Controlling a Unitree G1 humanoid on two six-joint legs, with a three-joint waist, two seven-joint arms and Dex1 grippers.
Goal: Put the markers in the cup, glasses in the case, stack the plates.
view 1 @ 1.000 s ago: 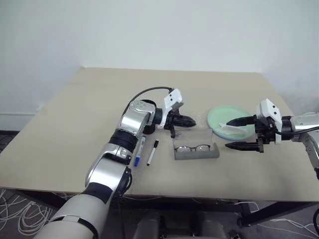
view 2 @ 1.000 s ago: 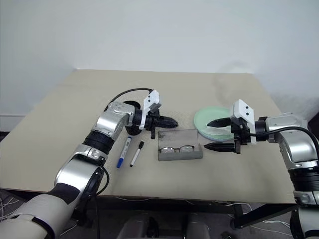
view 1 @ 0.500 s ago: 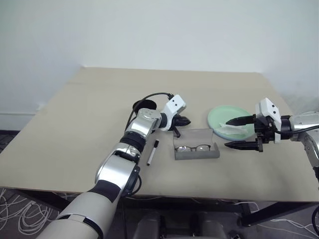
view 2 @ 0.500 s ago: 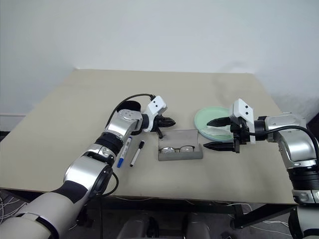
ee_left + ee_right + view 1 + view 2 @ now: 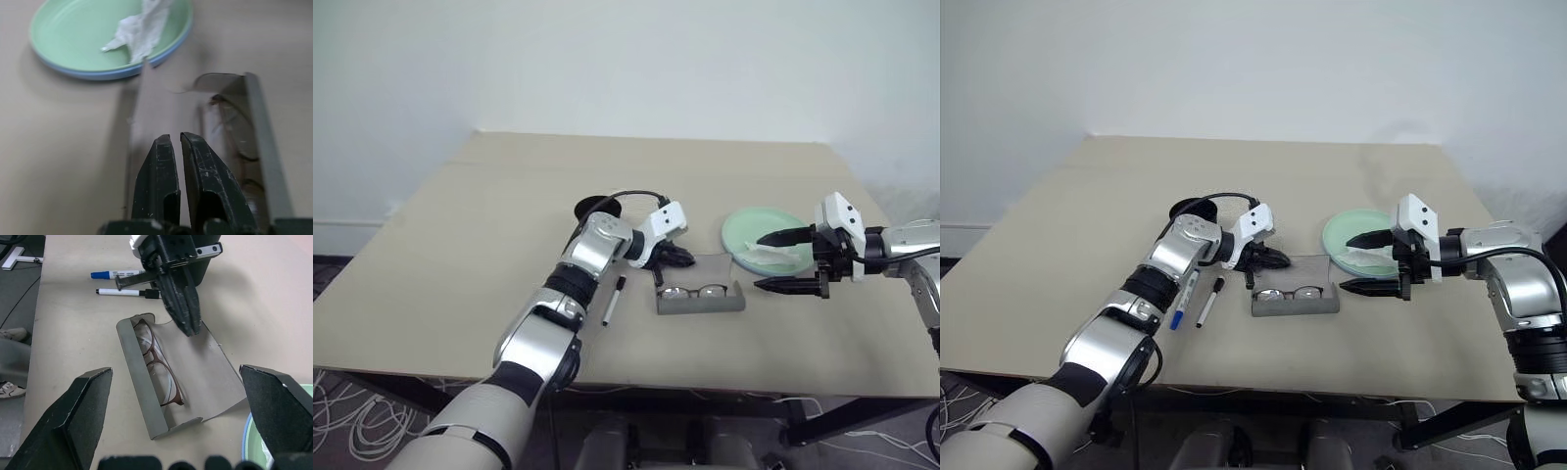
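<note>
**Glasses are in, lid's still flat open**

Nearest the robot, the two markers (image 5: 1200, 299) lie side by side on the table (image 5: 1058, 225), not yet in the cup (image 5: 1187, 211) behind the left arm. Next to them sits the case (image 5: 699, 297) with the glasses (image 5: 159, 364) already lying in its trough, long axis running left to right. Its lid (image 5: 205, 369) is spread flat on the far side. The left gripper (image 5: 677, 258), fingers pinched together and empty, hovers right over that lid's left end, so it's clearly the closer arm for flipping it toward the robot. The right gripper (image 5: 781, 261) hangs wide open just right of the case, holding nothing. Behind it, the plates (image 5: 766, 238) look stacked, tissue (image 5: 139, 29) on top.
</note>
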